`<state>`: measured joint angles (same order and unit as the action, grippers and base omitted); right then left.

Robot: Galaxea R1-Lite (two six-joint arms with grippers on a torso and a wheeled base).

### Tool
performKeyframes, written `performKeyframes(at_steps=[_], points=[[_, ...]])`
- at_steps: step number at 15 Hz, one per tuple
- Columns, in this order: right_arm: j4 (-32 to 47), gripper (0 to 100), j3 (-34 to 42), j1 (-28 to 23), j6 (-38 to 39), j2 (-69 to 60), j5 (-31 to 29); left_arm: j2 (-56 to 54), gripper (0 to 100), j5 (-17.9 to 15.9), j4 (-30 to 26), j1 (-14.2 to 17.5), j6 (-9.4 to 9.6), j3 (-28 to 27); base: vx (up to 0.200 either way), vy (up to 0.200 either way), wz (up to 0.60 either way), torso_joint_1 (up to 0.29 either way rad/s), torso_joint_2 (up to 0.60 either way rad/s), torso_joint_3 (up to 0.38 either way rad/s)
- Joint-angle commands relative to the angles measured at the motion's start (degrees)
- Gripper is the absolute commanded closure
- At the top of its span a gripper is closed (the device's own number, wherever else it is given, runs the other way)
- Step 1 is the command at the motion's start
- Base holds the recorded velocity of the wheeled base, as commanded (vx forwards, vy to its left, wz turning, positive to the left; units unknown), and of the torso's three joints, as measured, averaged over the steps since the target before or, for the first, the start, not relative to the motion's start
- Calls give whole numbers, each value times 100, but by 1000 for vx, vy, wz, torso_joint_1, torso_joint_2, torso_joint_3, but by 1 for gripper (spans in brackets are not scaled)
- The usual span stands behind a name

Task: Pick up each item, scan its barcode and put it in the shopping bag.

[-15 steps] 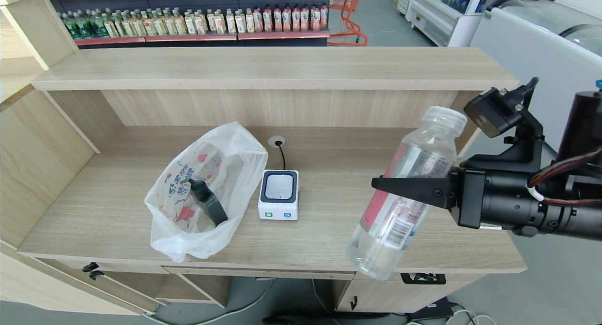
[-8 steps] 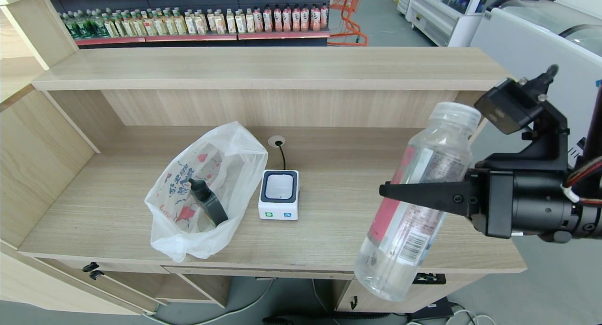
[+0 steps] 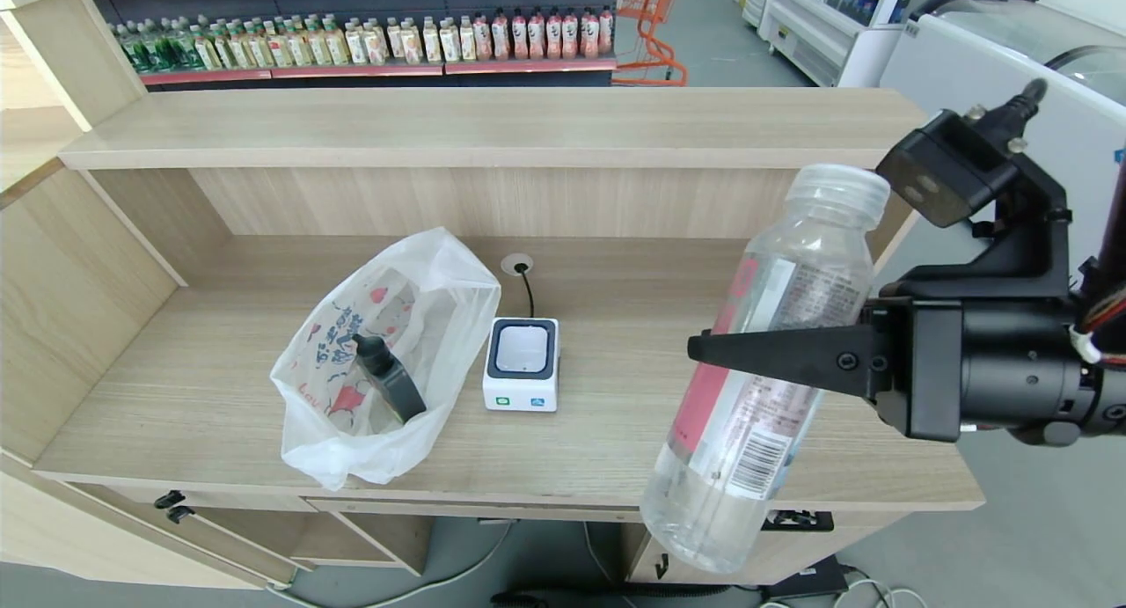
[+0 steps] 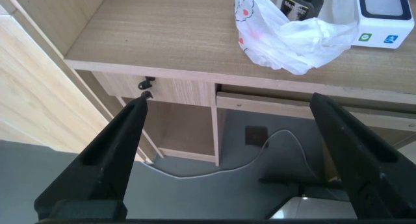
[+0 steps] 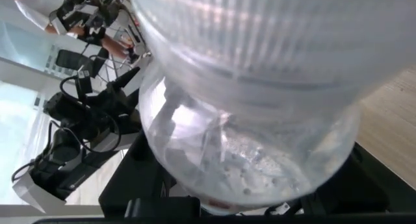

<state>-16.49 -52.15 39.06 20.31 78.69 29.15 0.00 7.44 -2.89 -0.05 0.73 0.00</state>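
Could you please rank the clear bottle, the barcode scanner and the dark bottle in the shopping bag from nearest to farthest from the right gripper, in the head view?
1. The clear bottle, held in the right gripper, at the counter's right end.
2. The barcode scanner, mid-counter, to the gripper's left.
3. The dark bottle, inside the shopping bag, left of the scanner.

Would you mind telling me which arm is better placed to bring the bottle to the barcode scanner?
Right. The right gripper clamps the clear bottle, its barcode showing, right of the scanner; the left gripper hangs open, empty, down in front of the counter.
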Motion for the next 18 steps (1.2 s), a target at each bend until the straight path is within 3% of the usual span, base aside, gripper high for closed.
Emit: performKeyframes(at_steps=[1,8,10,13,14,16,18], points=[[-12,100,-6,40,-1,67,-23,0,0,3,-1,-4,6,0,0,0,0,0,0,0],[-29,100,-6,-21,-247,-117,-67,0,0,3,-1,5,6,0,0,0,0,0,0,0],[-188,100,-14,-91,-800,-73,-515,0,0,3,-1,5,6,0,0,0,0,0,0,0],[-1075,100,135,-935,-3446,208,-1254,0,0,3,-1,5,-3,0,0,0,0,0,0,0],[-1462,100,276,-1498,-4861,217,-1218,0,0,3,-1,-4,-3,0,0,0,0,0,0,0],[-1752,100,733,-1876,-6197,94,-832,0,0,3,-1,-4,6,0,0,0,0,0,0,0],[-2139,100,1128,-2025,-6821,41,-788,0,0,3,-1,-4,6,0,0,0,0,0,0,0]])
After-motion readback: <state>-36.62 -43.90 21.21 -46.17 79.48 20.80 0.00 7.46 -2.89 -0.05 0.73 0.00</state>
